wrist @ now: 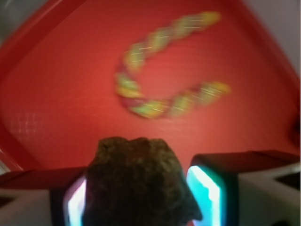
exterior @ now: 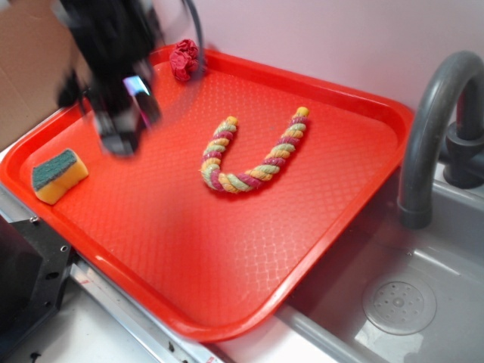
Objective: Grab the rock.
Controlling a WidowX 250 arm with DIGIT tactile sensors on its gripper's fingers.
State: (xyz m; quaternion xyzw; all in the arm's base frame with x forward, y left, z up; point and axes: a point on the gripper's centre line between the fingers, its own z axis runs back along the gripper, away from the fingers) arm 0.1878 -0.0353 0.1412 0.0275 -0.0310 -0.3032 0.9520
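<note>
Red tray beside the sink carries a rope and sponge, while at its far left the raised claw pinches the rock squarely between both fingers.

Kitchen-style sink setup: grey basin with drain, grey faucet, red tray, dish sponge.

wall: pale pink, top of frame | sink: grey, lower right | faucet: grey, right edge | cardboard: brown, upper left
</note>
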